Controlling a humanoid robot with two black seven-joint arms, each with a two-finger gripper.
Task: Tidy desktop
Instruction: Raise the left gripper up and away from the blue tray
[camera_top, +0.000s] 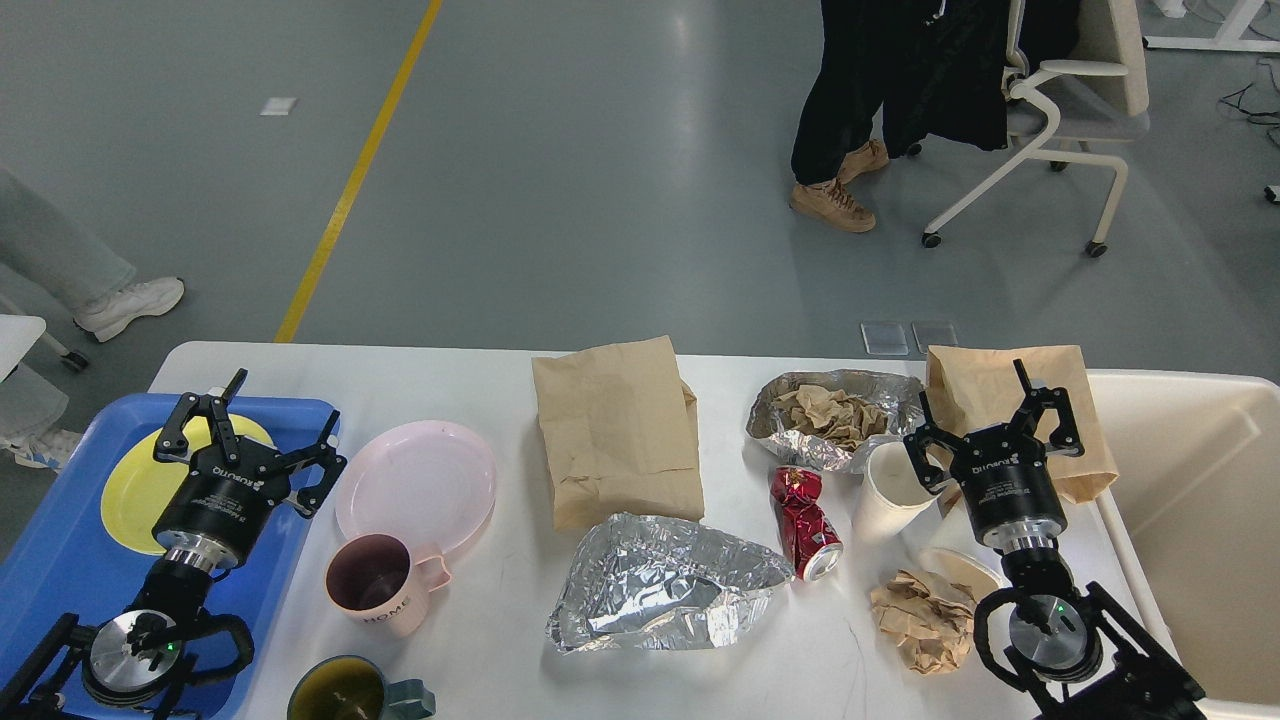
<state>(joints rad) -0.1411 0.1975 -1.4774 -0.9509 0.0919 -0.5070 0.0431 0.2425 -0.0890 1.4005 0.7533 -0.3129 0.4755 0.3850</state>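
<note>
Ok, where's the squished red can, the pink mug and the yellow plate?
red can (806, 522), head view, middle of its crushed side
pink mug (378, 585), head view, its rim
yellow plate (135, 490), head view, bare left part

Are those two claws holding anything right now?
No. Both are open and empty: the left gripper hovers over the blue tray, and the right gripper hovers by the paper cup.
</note>
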